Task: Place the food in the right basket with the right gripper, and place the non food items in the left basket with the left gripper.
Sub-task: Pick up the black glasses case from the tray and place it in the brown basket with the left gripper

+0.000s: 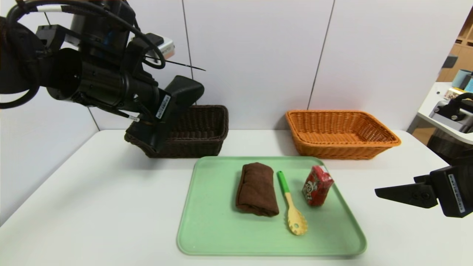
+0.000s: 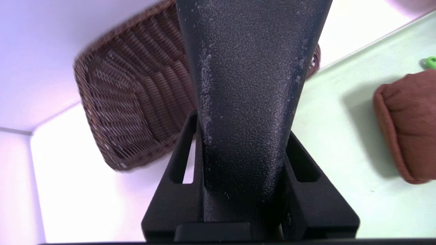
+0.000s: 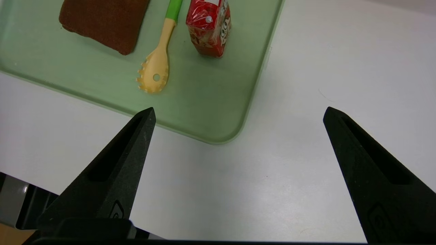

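Note:
My left gripper is raised over the front of the dark brown left basket and is shut on a black textured object that stands out between its fingers. A folded brown towel, a pasta spoon with a green handle and a red food packet lie on the green tray. The orange right basket holds nothing that I can see. My right gripper hovers open over bare table, off the tray's near right corner.
Both baskets stand at the back of the white table against the wall. A side table with gear stands at the far right, beyond the table's edge.

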Action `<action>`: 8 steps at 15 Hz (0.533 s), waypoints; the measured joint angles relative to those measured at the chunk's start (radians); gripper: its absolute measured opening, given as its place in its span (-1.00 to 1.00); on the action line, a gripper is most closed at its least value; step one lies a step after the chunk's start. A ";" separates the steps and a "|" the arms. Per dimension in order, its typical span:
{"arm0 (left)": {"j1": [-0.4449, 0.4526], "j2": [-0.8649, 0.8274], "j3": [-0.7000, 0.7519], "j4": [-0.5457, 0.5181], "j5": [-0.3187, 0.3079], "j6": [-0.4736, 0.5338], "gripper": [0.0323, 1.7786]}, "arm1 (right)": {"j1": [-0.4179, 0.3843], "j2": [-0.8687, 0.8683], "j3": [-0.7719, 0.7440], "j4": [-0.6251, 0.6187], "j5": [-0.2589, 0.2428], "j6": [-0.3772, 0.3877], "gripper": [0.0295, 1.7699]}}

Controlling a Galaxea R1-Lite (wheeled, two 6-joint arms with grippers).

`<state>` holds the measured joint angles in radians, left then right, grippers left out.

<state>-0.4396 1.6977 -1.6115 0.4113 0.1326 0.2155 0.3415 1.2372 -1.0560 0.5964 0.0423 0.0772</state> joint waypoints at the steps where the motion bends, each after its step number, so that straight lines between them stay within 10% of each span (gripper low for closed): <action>1: 0.024 0.026 -0.040 0.009 -0.031 0.035 -0.37 | 0.000 -0.005 0.000 0.000 0.000 0.000 0.92; 8: 0.205 0.227 -0.226 0.007 -0.315 0.381 -0.38 | 0.000 -0.042 0.004 0.003 -0.006 -0.002 0.92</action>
<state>-0.2343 1.9247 -1.8377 0.4185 -0.1821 0.5964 0.3415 1.1949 -1.0519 0.5989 0.0364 0.0753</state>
